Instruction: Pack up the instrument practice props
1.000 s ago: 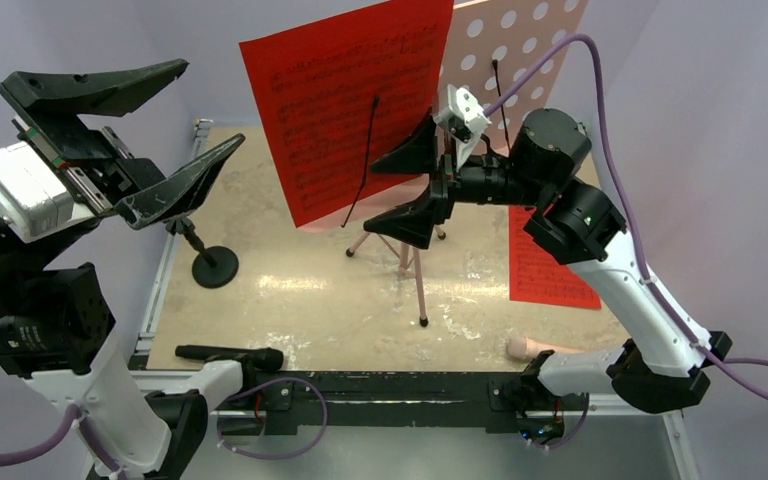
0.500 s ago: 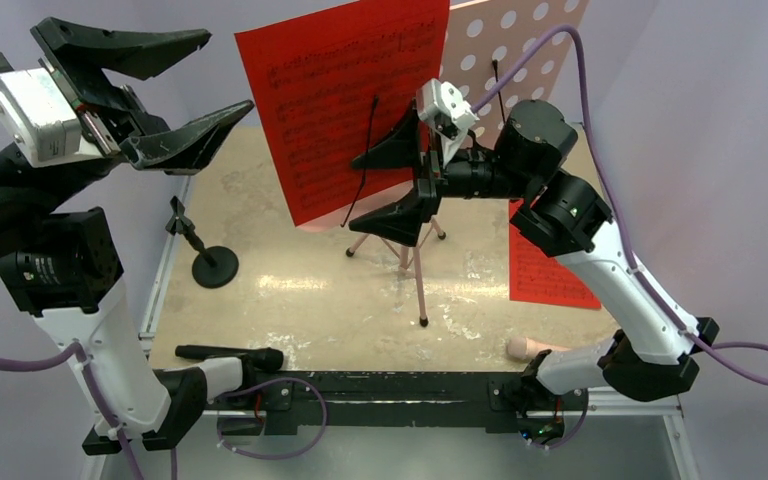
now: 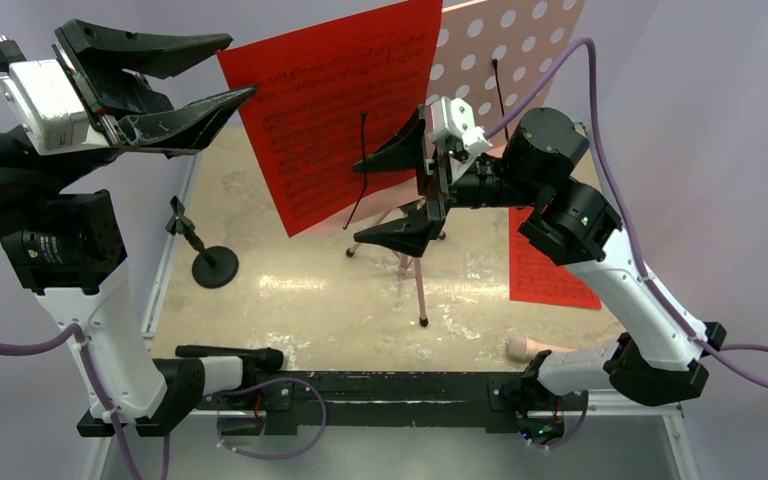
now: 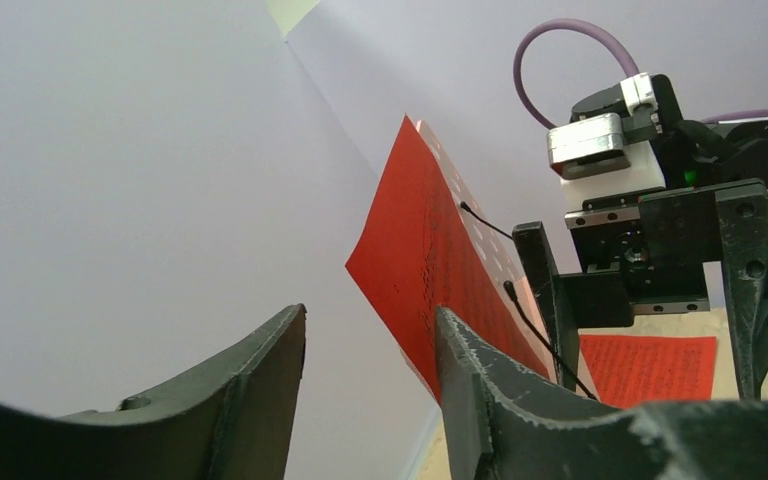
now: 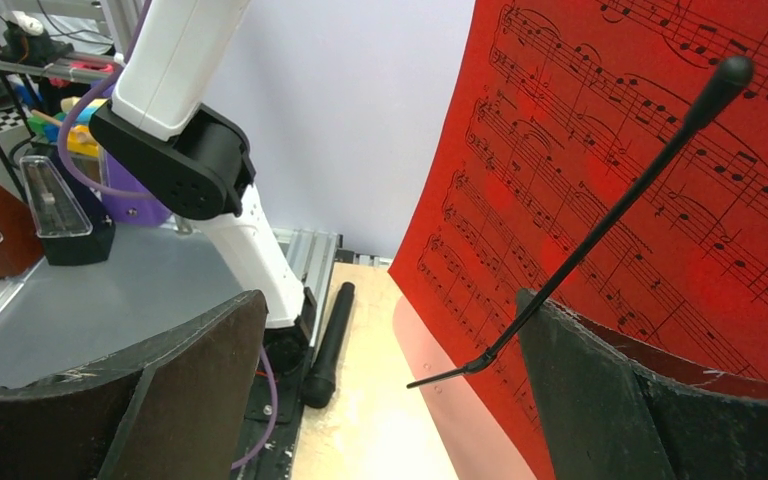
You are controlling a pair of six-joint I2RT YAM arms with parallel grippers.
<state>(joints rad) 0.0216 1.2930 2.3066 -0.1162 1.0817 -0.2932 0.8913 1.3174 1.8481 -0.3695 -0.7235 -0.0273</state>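
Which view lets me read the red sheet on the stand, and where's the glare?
Right wrist: notes on the red sheet are crisp. Left wrist: sheet steeply slanted, print too small. Top external: staves visible, notes fuzzy; glare patches on the table, near half.

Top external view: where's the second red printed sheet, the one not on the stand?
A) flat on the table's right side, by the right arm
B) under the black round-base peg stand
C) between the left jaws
A: the flat red printed sheet lies on the beige table, to the right of the pink perforated music stand and its tripod legs.
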